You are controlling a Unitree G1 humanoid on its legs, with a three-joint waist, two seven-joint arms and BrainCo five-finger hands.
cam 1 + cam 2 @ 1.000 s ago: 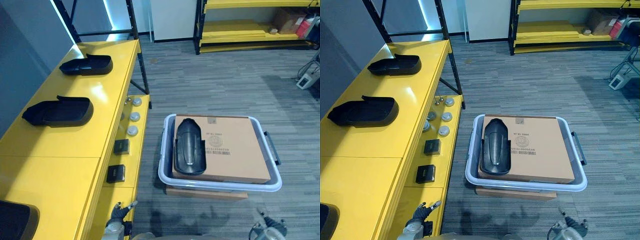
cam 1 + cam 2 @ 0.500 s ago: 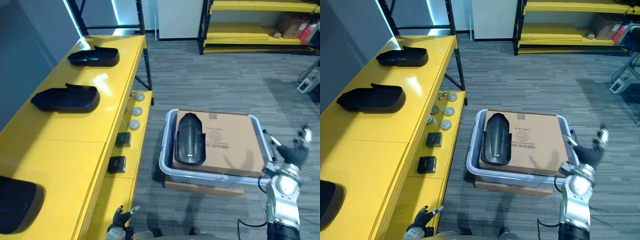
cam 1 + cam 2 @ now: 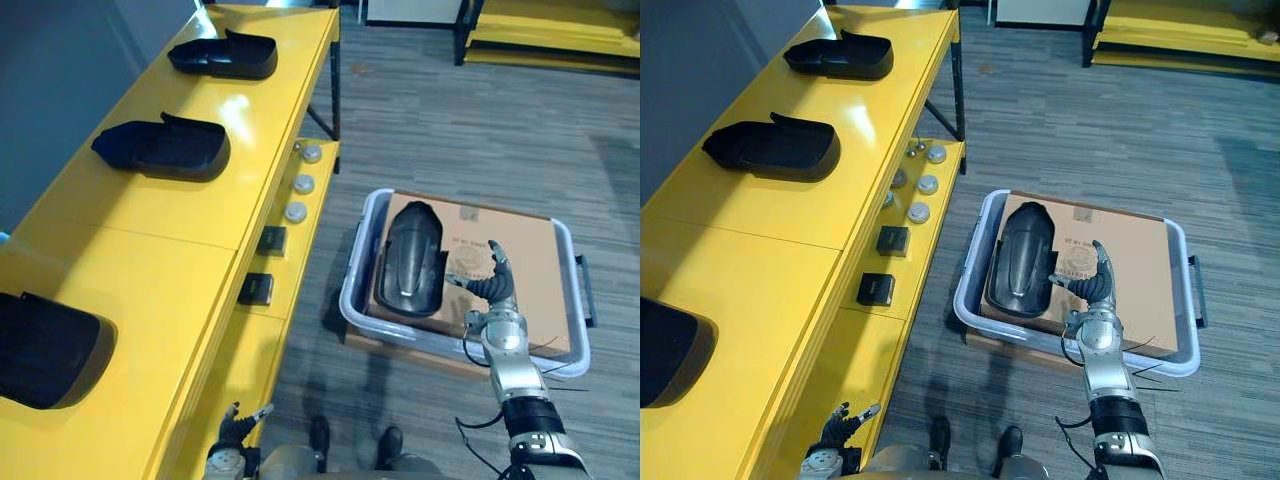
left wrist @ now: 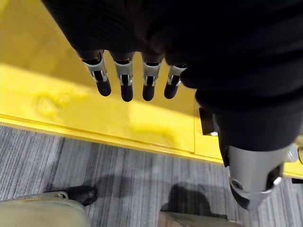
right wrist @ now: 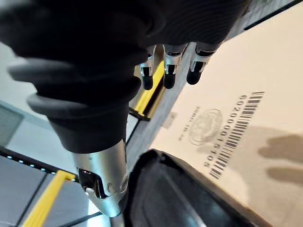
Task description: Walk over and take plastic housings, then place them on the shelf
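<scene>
Centrally on the grey striped carpet (image 3: 450, 120), a pale grey plastic tote (image 3: 356, 262) is seen, and a flat brown cardboard box (image 3: 525, 265) is laid across its top. One black elongated plastic housing (image 3: 408, 258) is rested lengthwise on the left part of the box. The right robot hand (image 3: 496, 292) is held over the box just beside this housing. Its fingers (image 5: 165, 71) are straight and slightly spread, the thumb is stretched toward the housing's edge, and nothing is gripped. Whether the thumb touches the housing cannot be told.

Along the left, a long glossy yellow shelf (image 3: 180, 250) is seen, with three more black plastic housings set on it, well apart from one another. These are the far black housing (image 3: 225, 55), the middle black housing (image 3: 165, 150) and the near black housing (image 3: 45, 350), which is cut by the edge of the view. On a lower yellow ledge (image 3: 300, 250) between the shelf top and the tote, at least five small round silver knobs (image 3: 303, 184) and two small black square blocks (image 3: 257, 288) are lined up.

The left robot hand (image 4: 125, 82) is hung low beside the shelf's yellow front, above the carpet — its fingers are straight, side by side, and empty.
</scene>
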